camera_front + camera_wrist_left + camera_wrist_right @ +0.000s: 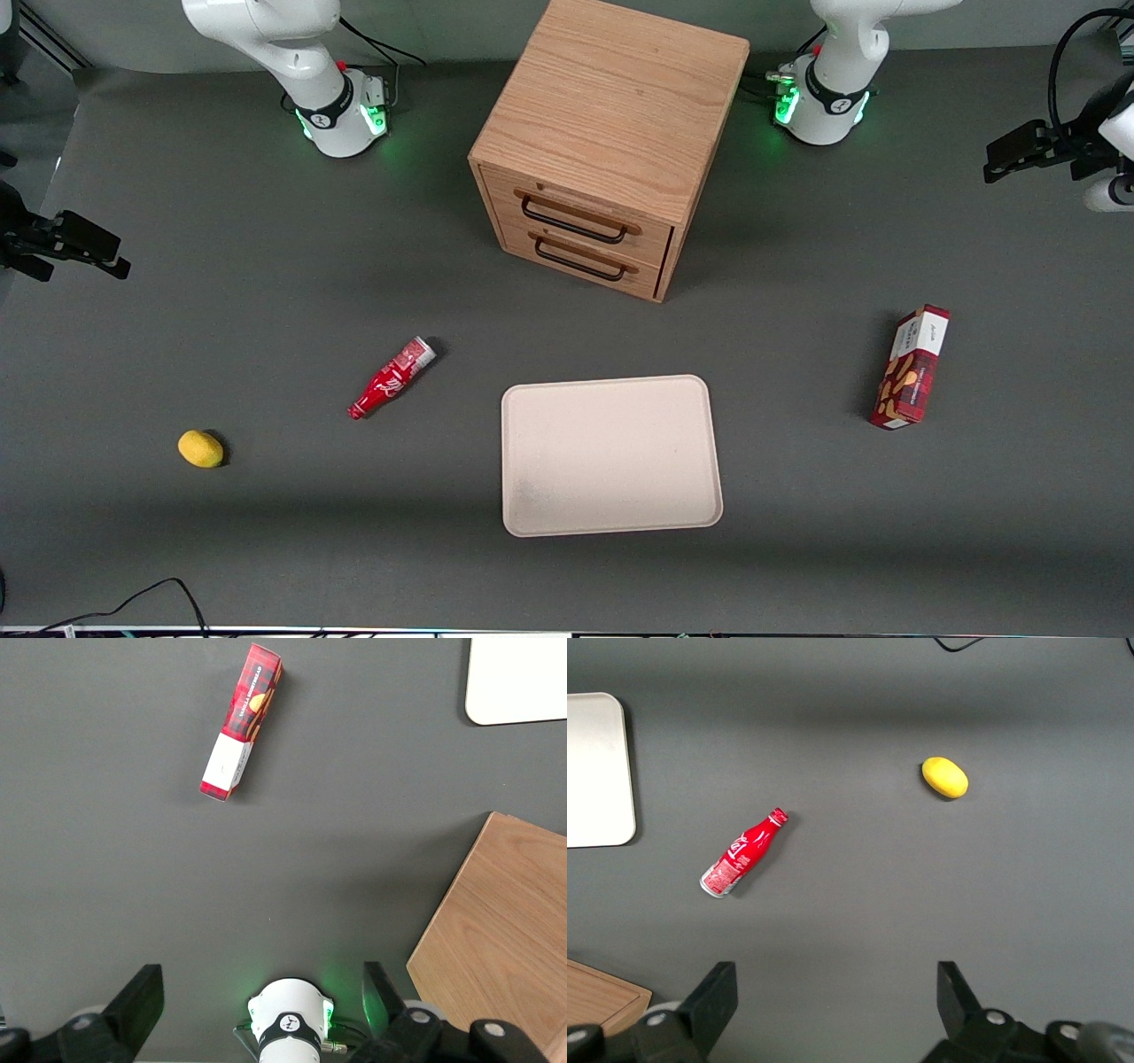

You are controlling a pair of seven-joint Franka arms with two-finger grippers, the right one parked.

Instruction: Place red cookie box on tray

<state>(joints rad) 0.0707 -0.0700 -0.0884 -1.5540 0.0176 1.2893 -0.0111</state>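
Nearest the front camera: tray (611,456), flat on the gray table (266,549), nothing on it. Farther toward the parked arm's end: yellow lemon (201,448), then small red bottle (391,378) on its side. Farther from the camera than the tray: wooden drawer cabinet (602,142), two drawers shut. Toward the working arm's end: red cookie box (911,368), on the table, well apart from the tray. Last, gripper (1028,151), raised near the table edge, fingers (142,997) spread wide, holding nothing.
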